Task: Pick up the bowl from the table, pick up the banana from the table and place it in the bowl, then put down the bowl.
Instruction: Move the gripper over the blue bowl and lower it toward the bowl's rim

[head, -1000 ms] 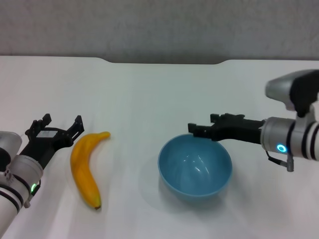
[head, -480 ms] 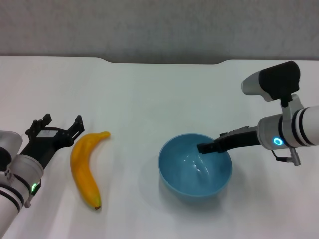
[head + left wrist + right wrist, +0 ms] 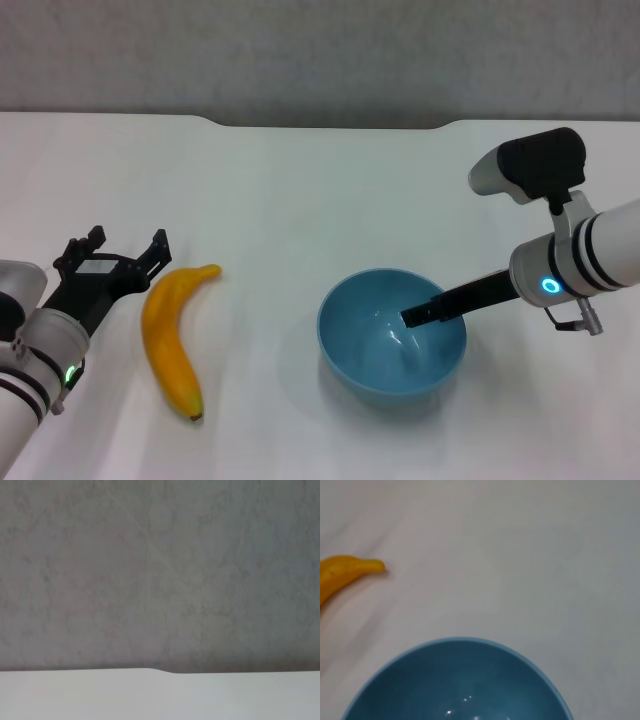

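The left pincer (image 3: 115, 262) rests with its fingers spread, just beside the banana (image 3: 171, 337) lying on the white surface (image 3: 300, 200). The right pincer (image 3: 415, 316) slants down over the bowl's (image 3: 391, 345) rim; I cannot tell its state.

backdrop: grey mottled wall (image 3: 320, 50) | position: behind the far edge | surface: plain, faintly speckled

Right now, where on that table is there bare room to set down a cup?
The table is bare between the banana and the bowl, and across its far half. It is crowded where the left gripper flanks the banana and the right gripper reaches into the bowl.
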Motion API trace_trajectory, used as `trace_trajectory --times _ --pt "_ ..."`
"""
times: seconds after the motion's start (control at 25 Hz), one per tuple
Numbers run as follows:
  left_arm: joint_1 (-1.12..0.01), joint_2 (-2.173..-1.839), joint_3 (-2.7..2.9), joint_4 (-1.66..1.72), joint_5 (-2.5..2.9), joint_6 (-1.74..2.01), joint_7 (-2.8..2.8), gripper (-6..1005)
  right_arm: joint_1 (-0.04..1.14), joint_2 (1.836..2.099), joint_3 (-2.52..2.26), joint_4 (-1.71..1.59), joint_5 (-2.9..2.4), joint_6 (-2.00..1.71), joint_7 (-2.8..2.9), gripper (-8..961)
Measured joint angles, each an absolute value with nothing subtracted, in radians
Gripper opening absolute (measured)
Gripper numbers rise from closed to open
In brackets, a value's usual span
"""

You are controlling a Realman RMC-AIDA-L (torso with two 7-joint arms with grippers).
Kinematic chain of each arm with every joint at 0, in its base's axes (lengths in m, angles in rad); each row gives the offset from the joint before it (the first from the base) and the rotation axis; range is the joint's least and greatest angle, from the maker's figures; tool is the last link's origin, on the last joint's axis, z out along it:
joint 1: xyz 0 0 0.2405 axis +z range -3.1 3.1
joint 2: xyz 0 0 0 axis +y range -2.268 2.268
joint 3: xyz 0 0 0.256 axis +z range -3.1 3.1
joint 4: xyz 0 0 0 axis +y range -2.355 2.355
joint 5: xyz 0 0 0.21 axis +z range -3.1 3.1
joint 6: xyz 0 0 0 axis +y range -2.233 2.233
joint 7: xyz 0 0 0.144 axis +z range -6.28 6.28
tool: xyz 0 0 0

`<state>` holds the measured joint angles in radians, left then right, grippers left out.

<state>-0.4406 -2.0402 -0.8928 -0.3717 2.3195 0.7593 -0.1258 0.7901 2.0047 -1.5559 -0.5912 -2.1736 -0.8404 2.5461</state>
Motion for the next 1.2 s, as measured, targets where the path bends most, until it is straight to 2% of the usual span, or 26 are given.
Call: trace_trajectory --times 0.2,0.88,1.2 --pt "-0.444 -2.041 -0.893 -0.373 2.318 0.759 -0.126 895 0.821 2.009 -1.557 -0.575 -2.188 -0.844 2.555 877" --pt "-0.445 -2.042 -0.894 -0.373 2.313 0.759 -0.126 896 0.832 2.011 -1.605 -0.558 -2.194 -0.856 2.568 543" --pt "-0.445 -2.042 -0.894 -0.371 2.312 0.759 -0.126 896 0.82 2.012 -1.611 -0.559 -2.194 -0.832 2.571 169"
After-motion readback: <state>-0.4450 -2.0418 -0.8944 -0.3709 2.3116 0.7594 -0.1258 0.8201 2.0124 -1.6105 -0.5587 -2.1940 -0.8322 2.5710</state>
